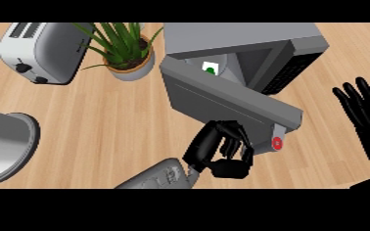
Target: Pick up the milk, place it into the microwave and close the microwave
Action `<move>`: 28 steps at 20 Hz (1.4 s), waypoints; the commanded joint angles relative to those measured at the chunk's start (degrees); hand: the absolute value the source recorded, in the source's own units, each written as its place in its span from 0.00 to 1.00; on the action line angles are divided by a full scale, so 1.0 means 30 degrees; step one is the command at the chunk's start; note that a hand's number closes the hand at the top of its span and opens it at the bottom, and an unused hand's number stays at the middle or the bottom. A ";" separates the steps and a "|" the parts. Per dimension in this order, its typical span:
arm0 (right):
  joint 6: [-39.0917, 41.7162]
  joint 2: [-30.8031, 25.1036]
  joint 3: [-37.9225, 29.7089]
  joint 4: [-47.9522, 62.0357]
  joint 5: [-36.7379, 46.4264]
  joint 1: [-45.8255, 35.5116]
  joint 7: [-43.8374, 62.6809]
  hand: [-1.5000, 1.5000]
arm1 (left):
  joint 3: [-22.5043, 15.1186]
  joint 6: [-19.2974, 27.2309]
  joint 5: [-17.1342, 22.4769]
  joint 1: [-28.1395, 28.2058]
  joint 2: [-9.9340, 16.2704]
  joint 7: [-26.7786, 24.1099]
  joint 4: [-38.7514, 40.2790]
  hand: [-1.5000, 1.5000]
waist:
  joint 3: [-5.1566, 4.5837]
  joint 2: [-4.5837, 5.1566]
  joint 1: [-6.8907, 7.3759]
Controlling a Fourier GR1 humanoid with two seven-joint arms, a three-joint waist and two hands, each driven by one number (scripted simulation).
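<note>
The left hand (220,149) is at the outer face of the microwave door (224,98), near the edge that carries a red button (277,144); its fingers are curled, with the knuckles against the door, and they grasp nothing. The door stands partly ajar from the grey microwave (245,39). The milk (211,67) sits inside the microwave, only its white top with a green mark showing through the gap. The right hand (356,105) rests released at the right edge, fingers straight. On the wooden tabletop (101,122) there are also a toaster (43,51) and a potted plant (127,46) at the left
</note>
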 commanded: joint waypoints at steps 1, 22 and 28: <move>0.1037 -0.0543 0.0271 -0.0552 -0.0611 -0.0512 0.0459 0.00 | 0.0299 0.0954 0.1551 -0.2120 -0.0135 -0.0116 0.0403 1.00 | 0.0005 0.0135 -0.0694; 0.2104 -0.1909 -0.0346 -0.1871 -0.4477 -0.1970 0.2683 0.00 | 0.4838 0.1905 0.7694 -0.6425 -0.0143 -0.2761 0.4533 1.00 | -0.0039 0.1053 -0.2841; 0.2066 -0.2424 -0.0857 -0.2119 -0.5155 -0.2505 0.3076 0.00 | 0.4630 0.1669 0.8691 -0.6222 -0.0143 -0.3770 0.4893 1.00 | -0.0025 0.1091 -0.3142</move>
